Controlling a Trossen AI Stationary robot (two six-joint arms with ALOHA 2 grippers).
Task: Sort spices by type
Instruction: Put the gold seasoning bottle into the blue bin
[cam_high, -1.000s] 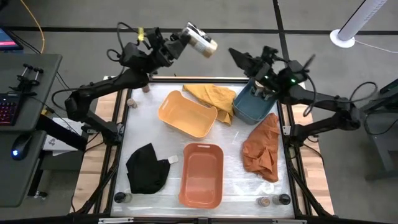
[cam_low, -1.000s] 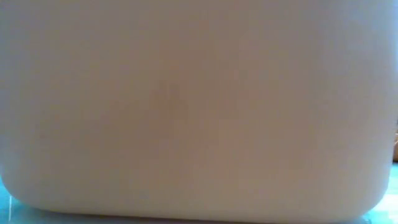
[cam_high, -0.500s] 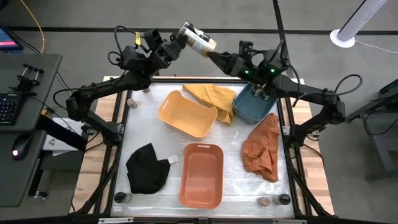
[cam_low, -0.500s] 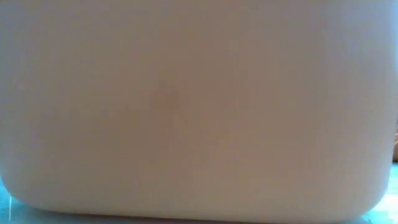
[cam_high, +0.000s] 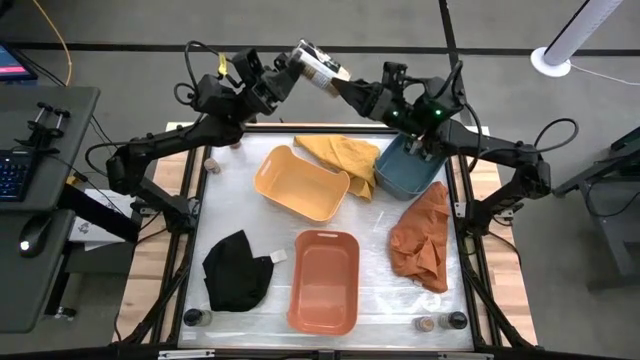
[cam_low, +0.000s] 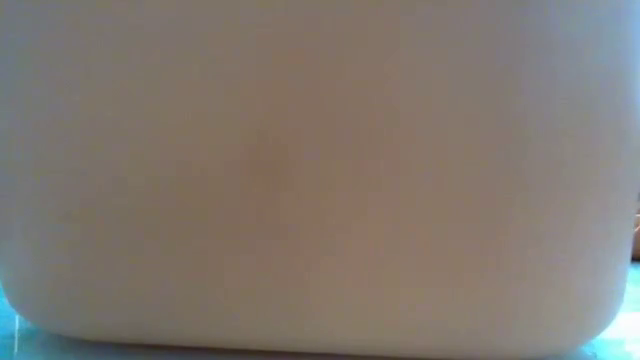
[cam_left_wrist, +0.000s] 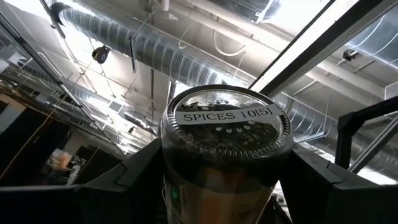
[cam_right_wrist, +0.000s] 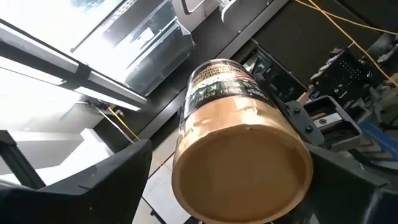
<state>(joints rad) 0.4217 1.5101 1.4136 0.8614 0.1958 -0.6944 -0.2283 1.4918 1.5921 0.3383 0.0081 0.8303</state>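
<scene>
A: Where is the spice jar (cam_high: 318, 66)?
B: Raised beyond the table's far edge, clamped in the left gripper (cam_high: 296, 70).
A: And the right gripper (cam_high: 352, 90)?
B: Fingers spread wide either side of the jar's tan end, gripping nothing.

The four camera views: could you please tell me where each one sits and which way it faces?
High view: above the table, looking straight down; shows the left tool holding the spice jar toward the right tool.
Low view: table height, level; a pale surface fills it, nothing of the robot.
Left wrist view: looks up past its fingers at the jar's labelled end and ceiling.
Right wrist view: looks past its fingers at the jar's tan end.
Shared: both wrist views see that jar.
</scene>
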